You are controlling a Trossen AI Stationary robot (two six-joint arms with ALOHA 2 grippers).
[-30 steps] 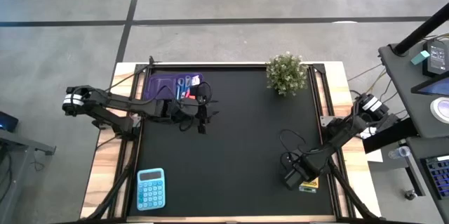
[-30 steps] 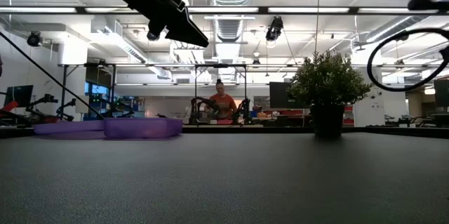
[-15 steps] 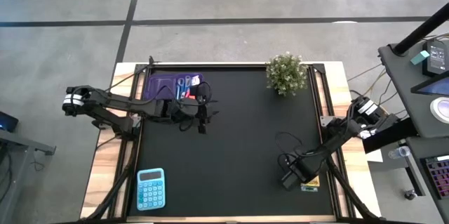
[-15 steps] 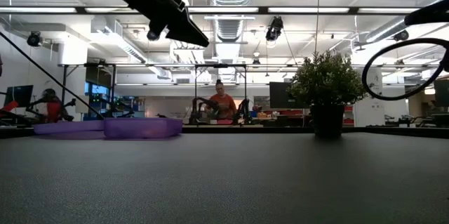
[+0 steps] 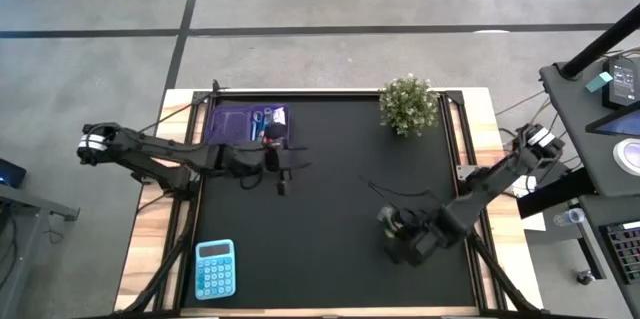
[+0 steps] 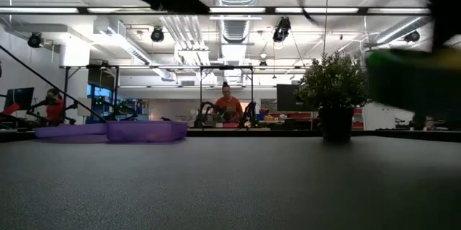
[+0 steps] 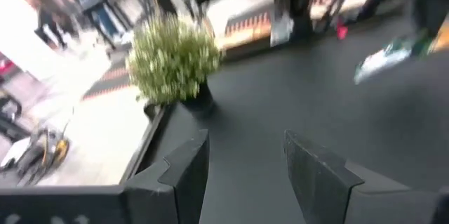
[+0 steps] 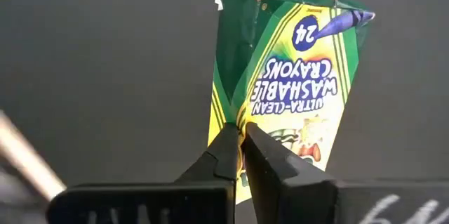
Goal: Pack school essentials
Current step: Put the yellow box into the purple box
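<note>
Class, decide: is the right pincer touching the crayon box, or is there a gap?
Touching. The right wrist view shows the right pincer with its fingers pinched together on the crayon box, gripping its edge.

The whole table [image 5: 330,199] is seen from straight overhead. It is crossed at surface level by the low view, facing the potted plant [image 6: 336,93] and the room behind. The plant [image 7: 173,60] is also faced by the left wrist view. The crayon box [image 8: 287,76] is viewed closely from the right wrist.
</note>
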